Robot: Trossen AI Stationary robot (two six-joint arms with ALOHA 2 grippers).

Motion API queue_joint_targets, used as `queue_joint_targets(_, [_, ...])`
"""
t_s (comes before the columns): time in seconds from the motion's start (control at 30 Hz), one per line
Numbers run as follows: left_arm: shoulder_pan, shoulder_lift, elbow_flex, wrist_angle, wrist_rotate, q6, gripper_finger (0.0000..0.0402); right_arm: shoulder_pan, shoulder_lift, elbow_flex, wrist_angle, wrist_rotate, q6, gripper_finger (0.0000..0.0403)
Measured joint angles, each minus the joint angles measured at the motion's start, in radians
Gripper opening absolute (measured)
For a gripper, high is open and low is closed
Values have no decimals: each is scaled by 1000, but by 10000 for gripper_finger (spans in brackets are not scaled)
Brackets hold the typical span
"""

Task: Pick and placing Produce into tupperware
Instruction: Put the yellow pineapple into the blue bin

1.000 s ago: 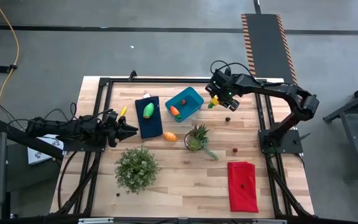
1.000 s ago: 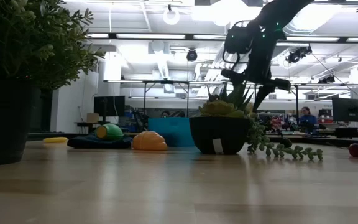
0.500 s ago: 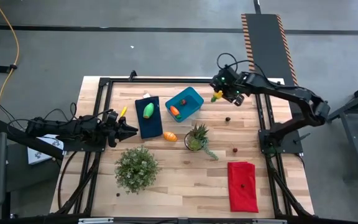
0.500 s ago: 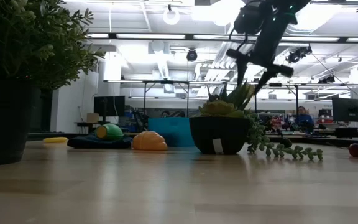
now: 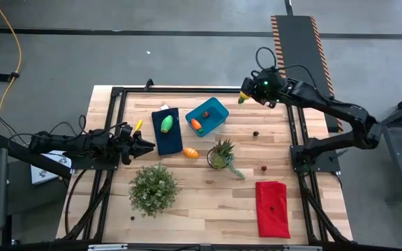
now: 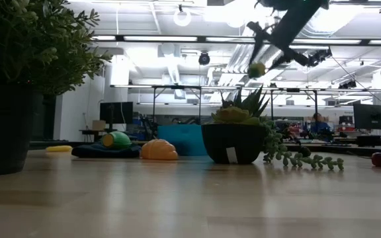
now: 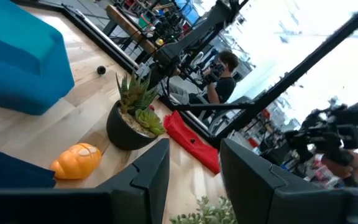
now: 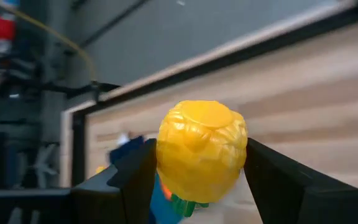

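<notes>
The right gripper (image 5: pixel 243 97), in the upper right of the high view near the far edge of the bench (image 5: pixel 208 202), has its jaws clamped on a yellow piece with a green end; the right wrist view shows the fruit seated between both fingers, which bear on its two sides and so keep it from rolling out. The low view shows this piece raised well above the bench, high enough, as judged, to clear the wall of the tupperware (image 5: pixel 208 115). The tupperware sits just left of the right gripper in the high view, upper centre, and already contains an orange carrot (image 5: pixel 196 125). Several pieces remain outside it, among them a green oval (image 5: pixel 167 123) lying on the dark blue cloth (image 5: pixel 168 139), left of the tupperware, a yellow piece just left of the cloth, and an orange oval (image 5: pixel 191 152) on the bare bench just below the cloth's lower right corner. The left gripper (image 5: pixel 145 146) waits at centre left, jaws part-way apart and holding nothing, pointed toward the cloth and clear of the right arm's working area.
</notes>
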Motion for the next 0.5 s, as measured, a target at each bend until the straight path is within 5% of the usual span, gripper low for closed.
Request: queue_joint_targets(0.5, [0, 0, 0, 7, -35, -228, 131, 1, -138, 0, 301, -128, -301, 211])
